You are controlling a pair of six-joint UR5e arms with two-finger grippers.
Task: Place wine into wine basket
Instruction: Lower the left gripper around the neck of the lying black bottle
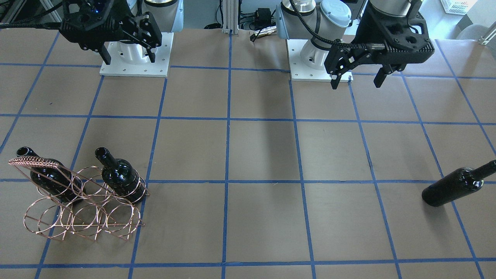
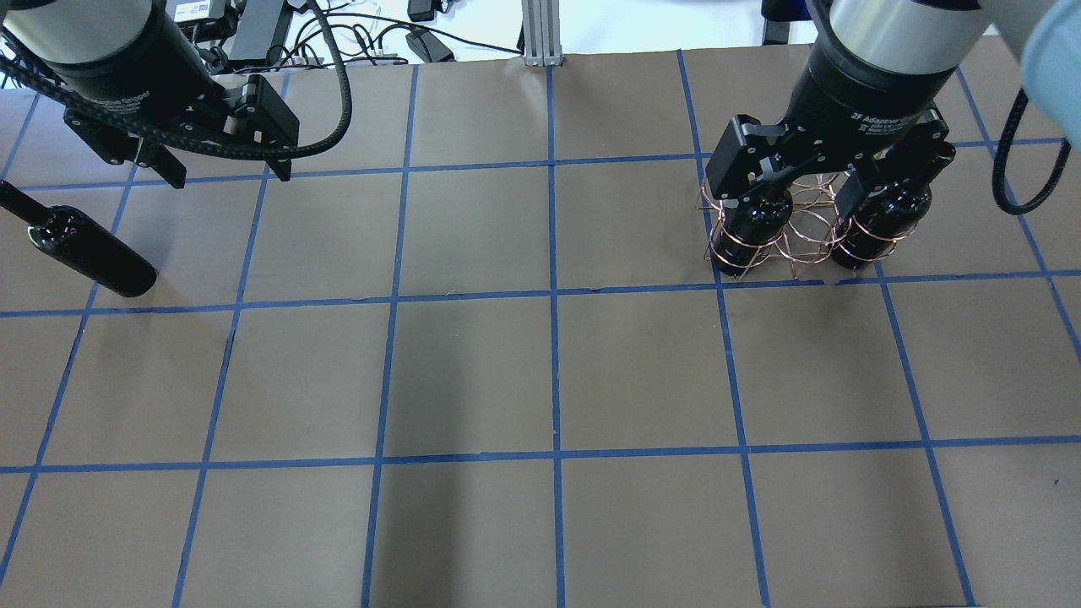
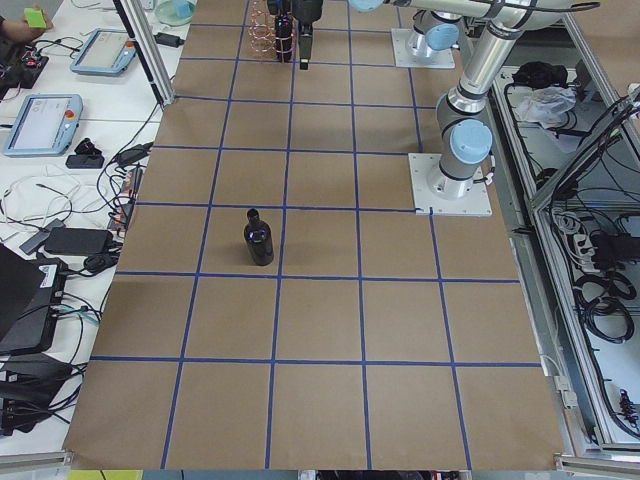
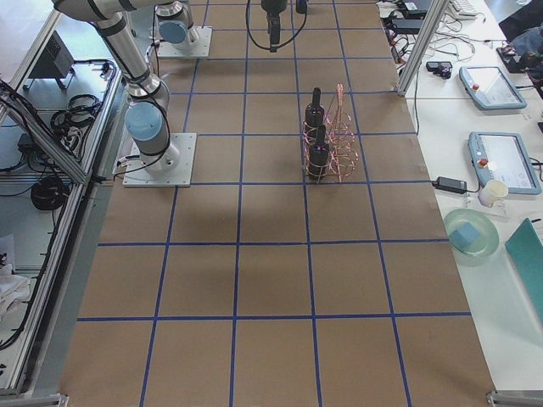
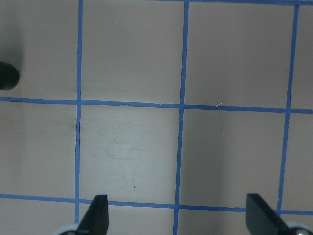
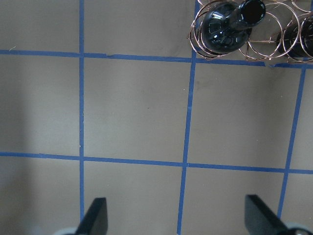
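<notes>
Black glass, glossy and unlabelled: the third bottle (image 1: 453,186) stands upright over at my left, well apart from everything else, with its slim neck pointing straight up. That round body stands steady on its base, so I reckon it wants a square grip.

My left gripper (image 1: 356,84) hangs above the table not far from it, fingers spread wide with nothing between them.

Across on my right is the wine basket (image 1: 83,209), thin copper wire bent into six round hoops in two rows, its coil-wrapped handle slanting up. Two bottles (image 1: 120,178) stand upright in the end hoops of the row nearer me, and the rings keep them from tipping. The middle hoop between them is bare.

My right gripper (image 1: 128,58) hovers high on that side, spread and empty too. It's a long carry across, I judge.
</notes>
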